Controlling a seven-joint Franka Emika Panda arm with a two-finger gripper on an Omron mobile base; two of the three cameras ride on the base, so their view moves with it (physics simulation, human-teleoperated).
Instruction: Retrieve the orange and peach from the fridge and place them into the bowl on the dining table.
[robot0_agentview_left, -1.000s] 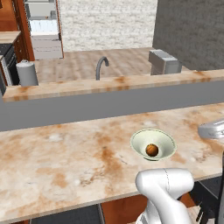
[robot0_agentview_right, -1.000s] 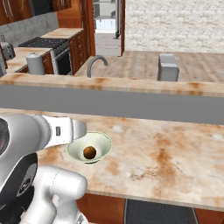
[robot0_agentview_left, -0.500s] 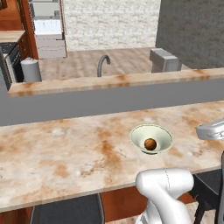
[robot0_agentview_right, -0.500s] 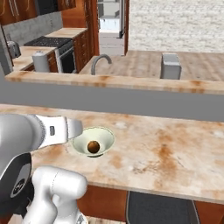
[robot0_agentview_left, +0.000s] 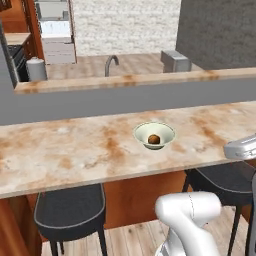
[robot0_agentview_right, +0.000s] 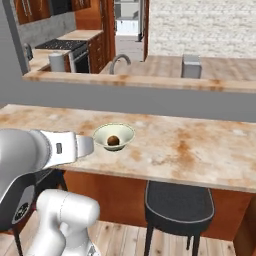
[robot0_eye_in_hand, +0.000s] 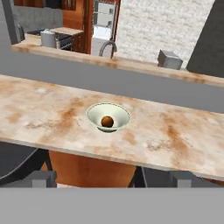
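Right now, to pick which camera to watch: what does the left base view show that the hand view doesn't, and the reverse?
Left base view: two dark stools standing with their legs on the plank floor below the dining table. Hand view: the open pincer, tips low in the picture, aimed toward the table. Both: the bowl on the table holding the orange alone, with the faucet and boxy grey appliance beyond the grey ledge.

Dining table (robot0_agentview_left: 75, 150) marbled stone top, wooden base; bowl (robot0_agentview_left: 154, 132) smooth, matt.
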